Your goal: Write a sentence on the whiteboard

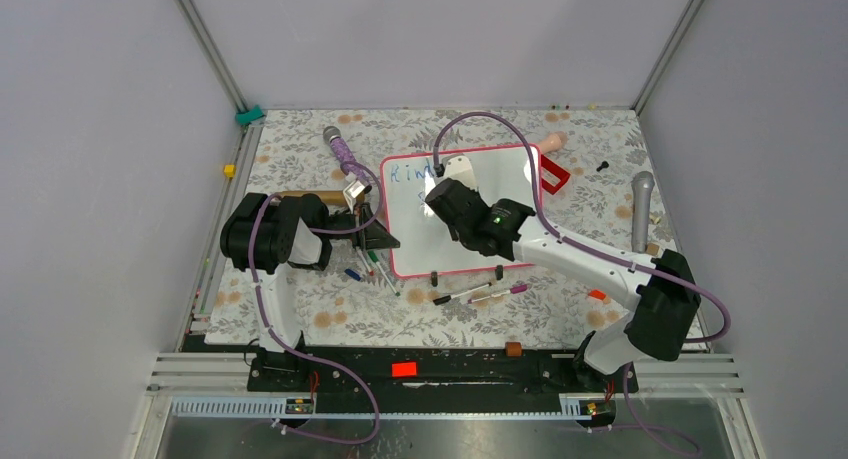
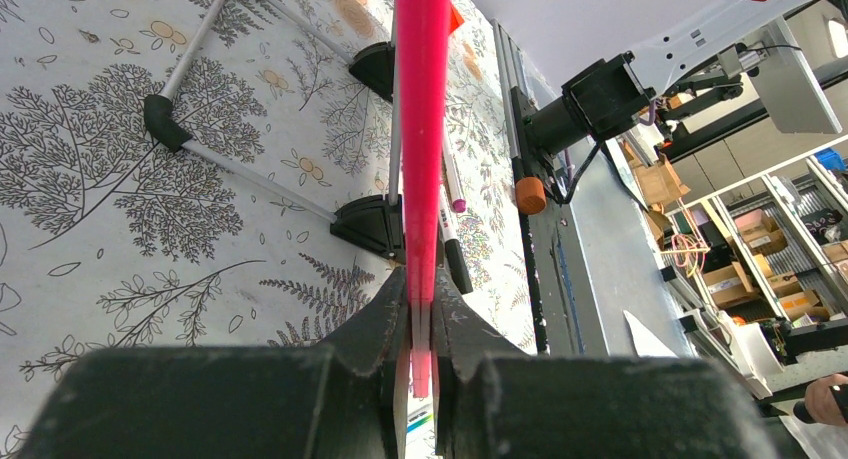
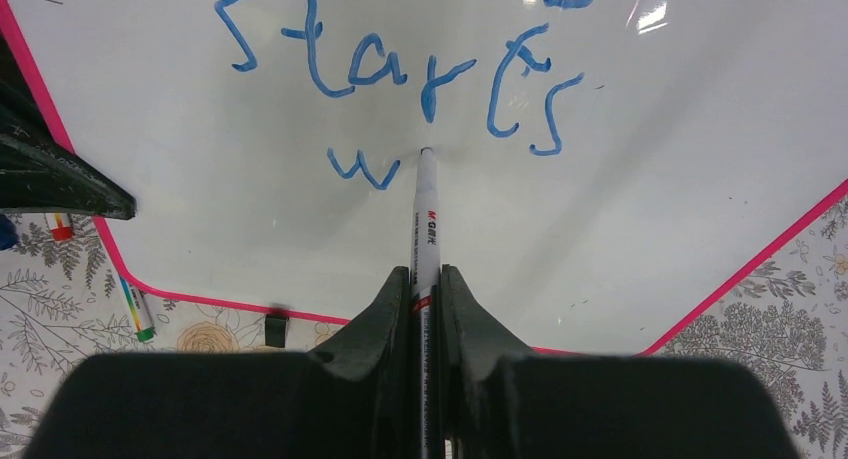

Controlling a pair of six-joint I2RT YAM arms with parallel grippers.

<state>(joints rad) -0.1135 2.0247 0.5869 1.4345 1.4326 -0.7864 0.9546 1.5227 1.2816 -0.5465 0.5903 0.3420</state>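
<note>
The whiteboard (image 1: 412, 234) lies at the centre of the top view on the flowered tablecloth (image 1: 300, 314), its pink rim running along all visible edges. The left gripper (image 2: 422, 301) is closed tight on the board's left edge; in the left wrist view the pink rim (image 2: 423, 129) runs straight up the frame from between the fingers. The right gripper (image 3: 427, 279) is clamped on a white marker (image 3: 427, 214), which points up the middle of the right wrist view with its tip touching the board surface. Blue handwriting reading "starts" (image 3: 400, 69) sits in the upper half of that view, and a lone "w" (image 3: 362, 167) is just left of the marker tip. Several loose pens (image 1: 480, 294) lie on the cloth below the board's lower edge in the top view.
</note>
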